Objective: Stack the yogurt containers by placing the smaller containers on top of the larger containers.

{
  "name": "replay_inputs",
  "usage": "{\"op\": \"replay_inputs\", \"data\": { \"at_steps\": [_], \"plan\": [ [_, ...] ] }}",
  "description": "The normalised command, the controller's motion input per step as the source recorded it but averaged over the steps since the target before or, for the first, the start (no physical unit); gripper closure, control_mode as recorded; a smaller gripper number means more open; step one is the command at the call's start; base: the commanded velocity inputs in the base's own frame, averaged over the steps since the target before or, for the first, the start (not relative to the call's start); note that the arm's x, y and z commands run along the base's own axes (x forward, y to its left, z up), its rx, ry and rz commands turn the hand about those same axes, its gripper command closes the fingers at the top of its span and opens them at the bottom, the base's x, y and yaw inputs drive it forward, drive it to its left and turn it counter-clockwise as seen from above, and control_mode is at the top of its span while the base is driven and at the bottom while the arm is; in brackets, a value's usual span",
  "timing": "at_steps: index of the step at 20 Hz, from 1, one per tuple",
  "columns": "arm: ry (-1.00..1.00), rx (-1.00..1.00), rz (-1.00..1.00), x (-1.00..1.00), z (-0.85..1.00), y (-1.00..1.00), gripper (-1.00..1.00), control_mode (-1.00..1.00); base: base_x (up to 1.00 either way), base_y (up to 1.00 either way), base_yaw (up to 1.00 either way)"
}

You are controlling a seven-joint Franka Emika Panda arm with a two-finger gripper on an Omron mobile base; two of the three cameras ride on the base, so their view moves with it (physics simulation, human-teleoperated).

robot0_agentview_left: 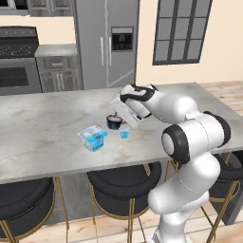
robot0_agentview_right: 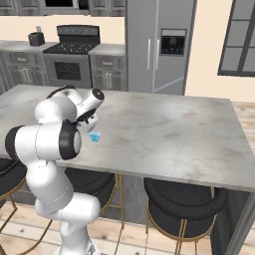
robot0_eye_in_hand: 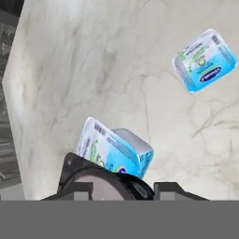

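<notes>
The small black round cup [robot0_agentview_left: 114, 122] with a pale top is held above the counter. My gripper [robot0_agentview_left: 118, 116] is closed on it, tilted down and to the left. In the hand view the black cup [robot0_eye_in_hand: 105, 183] is held between the two fingertips [robot0_eye_in_hand: 77, 189]. The blue-and-teal boxy pack [robot0_agentview_left: 93, 137] sits left of the cup, and right behind it in the hand view [robot0_eye_in_hand: 114, 149]. The tiny light-blue cup [robot0_agentview_left: 124, 134] stands apart on the counter [robot0_eye_in_hand: 203, 60] [robot0_agentview_right: 94, 135].
The marble counter [robot0_agentview_left: 47, 114] stretches wide to both sides. Black stools [robot0_agentview_left: 123, 178] stand along its near edge. A stove [robot0_agentview_left: 19, 61] and a fridge [robot0_agentview_left: 107, 42] line the back wall. The counter's edge [robot0_eye_in_hand: 14, 56] runs down the left of the hand view.
</notes>
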Motion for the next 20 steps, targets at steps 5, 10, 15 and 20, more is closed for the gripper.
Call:
{"op": "replay_inputs", "data": {
  "at_steps": [5,10,15,20],
  "plan": [
    [-0.01,0.0,0.0,0.0,0.16,0.32,1.0,-1.0,0.0,0.0,0.0],
    [0.0,0.0,0.0,0.0,0.07,0.41,1.0,-1.0,0.0,0.0,0.0],
    [0.0,0.0,0.0,0.0,-0.05,0.39,1.0,-1.0,0.0,0.0,0.0],
    [0.0,0.0,0.0,0.1,-0.18,0.23,1.0,-1.0,0.0,0.0,0.0]
  ]
}}
